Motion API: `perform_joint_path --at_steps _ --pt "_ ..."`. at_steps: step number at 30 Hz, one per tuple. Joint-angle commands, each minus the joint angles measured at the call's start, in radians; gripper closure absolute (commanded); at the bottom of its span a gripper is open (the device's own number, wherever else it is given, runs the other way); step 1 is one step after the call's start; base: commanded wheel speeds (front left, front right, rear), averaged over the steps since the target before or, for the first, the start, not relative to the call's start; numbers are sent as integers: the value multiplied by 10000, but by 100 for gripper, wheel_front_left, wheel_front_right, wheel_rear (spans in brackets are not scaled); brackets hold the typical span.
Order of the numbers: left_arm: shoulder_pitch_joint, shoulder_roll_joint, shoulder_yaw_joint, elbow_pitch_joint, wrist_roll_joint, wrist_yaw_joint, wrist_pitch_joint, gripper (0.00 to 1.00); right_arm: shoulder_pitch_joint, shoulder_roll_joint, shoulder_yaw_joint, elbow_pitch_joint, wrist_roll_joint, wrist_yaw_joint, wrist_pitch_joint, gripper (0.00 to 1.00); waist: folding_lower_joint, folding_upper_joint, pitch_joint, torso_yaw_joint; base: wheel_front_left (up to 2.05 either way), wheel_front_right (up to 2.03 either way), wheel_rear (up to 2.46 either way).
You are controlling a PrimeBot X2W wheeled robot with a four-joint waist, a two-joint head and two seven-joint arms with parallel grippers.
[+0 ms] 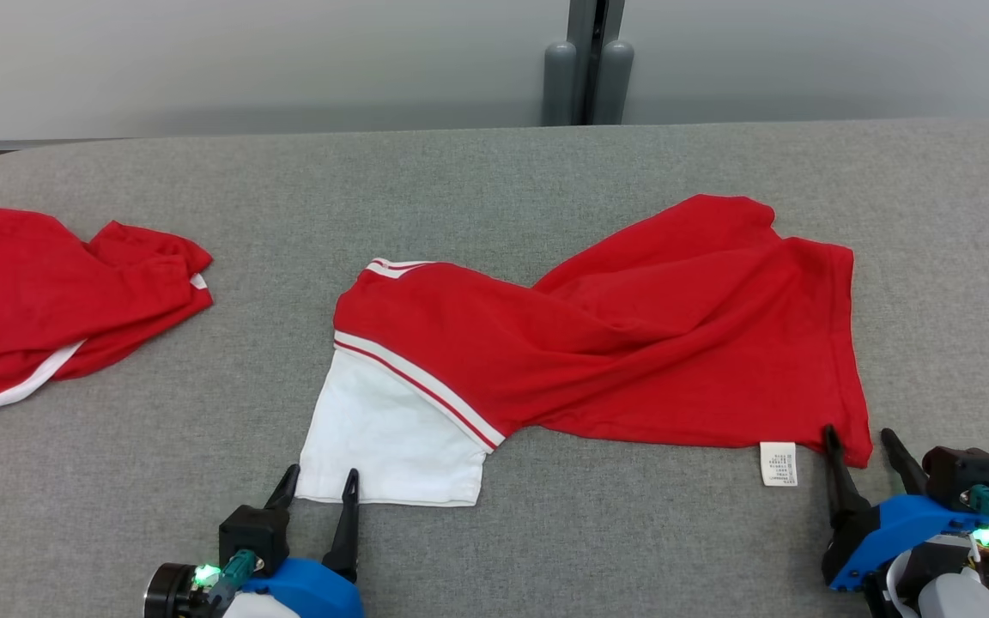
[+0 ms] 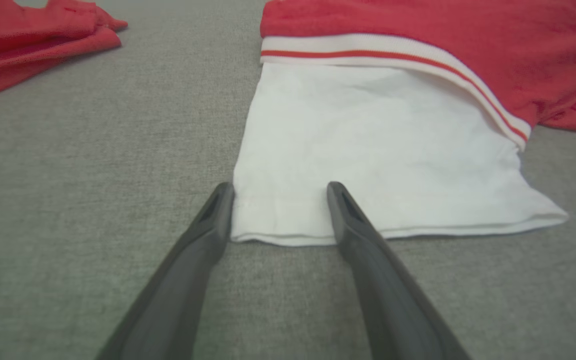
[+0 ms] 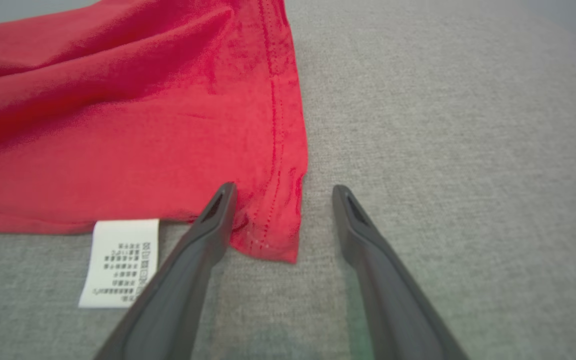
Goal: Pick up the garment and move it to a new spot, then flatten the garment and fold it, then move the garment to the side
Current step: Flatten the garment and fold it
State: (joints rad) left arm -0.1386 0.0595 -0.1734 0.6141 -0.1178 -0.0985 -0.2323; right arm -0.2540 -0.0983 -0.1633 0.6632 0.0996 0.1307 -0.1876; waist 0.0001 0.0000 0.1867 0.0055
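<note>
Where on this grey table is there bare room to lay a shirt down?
Widest: the table strip behind both shirts. Also the gap between the left red shirt and the white sleeve, and the near strip between the left gripper and right gripper. Crowded: two near corners of the garment, where the grippers sit.

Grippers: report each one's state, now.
Left gripper: open, empty, at the white sleeve hem.
Right gripper: open, empty, at the red garment corner.
</note>
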Motion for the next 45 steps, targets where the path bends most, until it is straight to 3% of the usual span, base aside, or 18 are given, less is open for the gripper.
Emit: perform_joint_path --at_steps 1,9,11,12,13,14,22,34,40,45 --pt "-248 7 -36 171 -37 39 -59 0 -239 -15 41 256 45 2 -115 0 -1 0 25 -7 0 0 0" --pt "-663 -14 -141 954 -213 90 -76 0 -602 81 298 1220 214 3 -339 0 -1 0 40 -12 0 0 0" --pt "-771 -23 -191 1173 -242 68 -64 0 -644 123 457 1343 303 5 -393 64 -1 0 26 -18 0 0 0" --pt "-831 -30 -227 1277 -275 50 -62 52 -639 139 527 1375 362 5 -451 89 -1 0 11 -15 0 0 0" --pt "-879 -36 -253 1367 -289 41 -65 72 -598 157 587 1382 418 5 -477 100 -1 0 -15 -13 0 0 0" --pt "-902 -41 -278 1448 -305 38 -76 100 -525 168 645 1380 472 5 -532 100 -1 0 -52 -13 0 0 0" --pt "-667 -67 -247 1293 -949 -81 -276 100 241 130 1164 621 950 3 -726 100 -1 0 -444 -88 0 0 0" --pt "-28 136 -166 -1562 -1058 9 -327 100 1588 -174 1563 -2379 1678 3 -416 100 -1 0 -678 -270 0 0 0" --pt "-994 509 -134 -2861 -1070 -53 257 100 755 -489 1897 -3850 1926 3 202 100 -1 0 -358 -456 0 0 0" --pt "-2875 964 -191 -3510 -919 -146 902 100 -1042 -827 2056 -4342 2018 3 578 100 -1 0 406 -584 0 0 0"
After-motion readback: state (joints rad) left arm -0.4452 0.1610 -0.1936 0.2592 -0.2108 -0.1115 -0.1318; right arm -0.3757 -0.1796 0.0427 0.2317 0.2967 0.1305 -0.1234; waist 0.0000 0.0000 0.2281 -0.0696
